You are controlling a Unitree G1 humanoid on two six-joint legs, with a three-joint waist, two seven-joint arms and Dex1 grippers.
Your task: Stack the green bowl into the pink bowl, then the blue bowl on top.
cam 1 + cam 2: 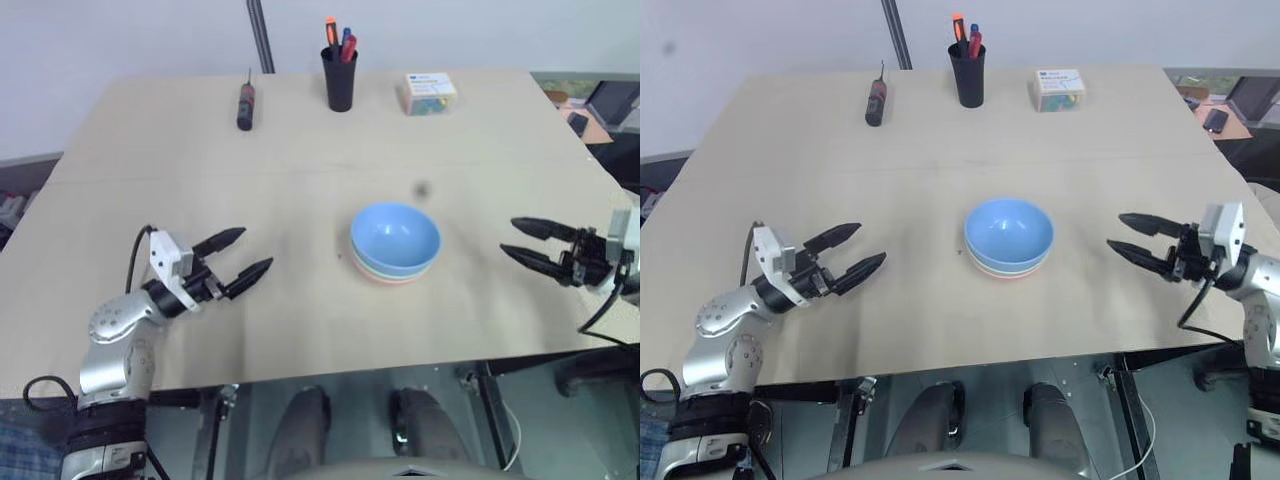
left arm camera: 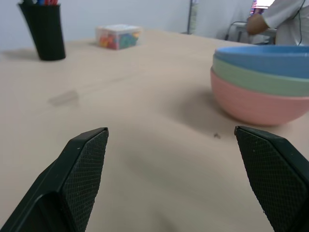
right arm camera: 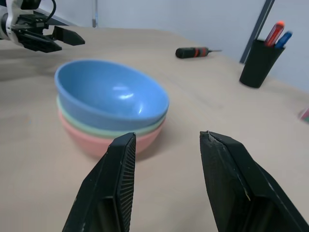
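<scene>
Black, wide-spread fingers are shown on the left pincer (image 1: pixel 236 266), which is held low over the table (image 1: pixel 300 170) with nothing between them, well apart from the bowls. It is judged to be parked there because no grasp is left for it to make. At mid-table the stack is seen: the blue bowl (image 1: pixel 395 238) is nested on top, the green bowl (image 2: pixel 260 81) beneath it, and the pink bowl (image 2: pixel 253 104) at the bottom, resting on the table. The order asked for by the task is thus already met, and the stacking is judged to be finished. On the far side of the stack, the right pincer (image 1: pixel 527 243) is held clear of the bowls, its fingers parted about halfway and gripping nothing; it is judged to be standing off so that the stack is not knocked.

Along the back edge, a screwdriver (image 1: pixel 244 104), a black pen cup (image 1: pixel 339 78) and a small clear box (image 1: pixel 430 93) of coloured pieces are left untouched, being no part of the task.

From the head views, little more than the blue bowl's inside and thin rims of green and pink are given. From the wrist views, the three layers are shown side-on, sitting level and snug. In the left wrist view, a person's sleeve and hand (image 2: pixel 277 17) are also caught beyond the table. In the right wrist view, the left pincer is seen across the bowls, open.
</scene>
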